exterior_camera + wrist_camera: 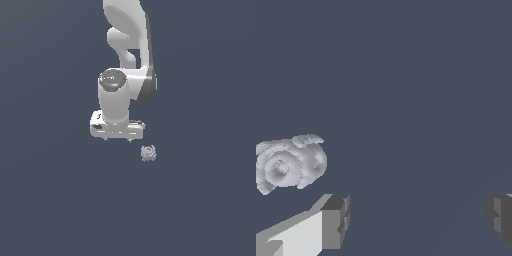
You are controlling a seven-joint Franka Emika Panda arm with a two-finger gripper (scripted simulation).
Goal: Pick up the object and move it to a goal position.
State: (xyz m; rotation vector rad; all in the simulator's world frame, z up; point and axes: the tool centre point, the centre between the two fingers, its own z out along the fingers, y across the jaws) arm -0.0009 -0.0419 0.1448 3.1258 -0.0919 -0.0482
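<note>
While my fingers (416,220) hang spread wide with nothing between them, the object (148,153) lies on the surface (200,210) just beside the gripper, off toward the exterior view's right. I judge the wide spread is meant for straddling it, but I'm not over it yet. I see small markings on my arm and hand, but no readable writing anywhere.

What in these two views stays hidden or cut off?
- Exterior view: the arm runs off the top edge; the gripper fingertips are too small to judge.
- Wrist view: both fingers are cut by the edges.
- The object: its underside is unseen.
</note>
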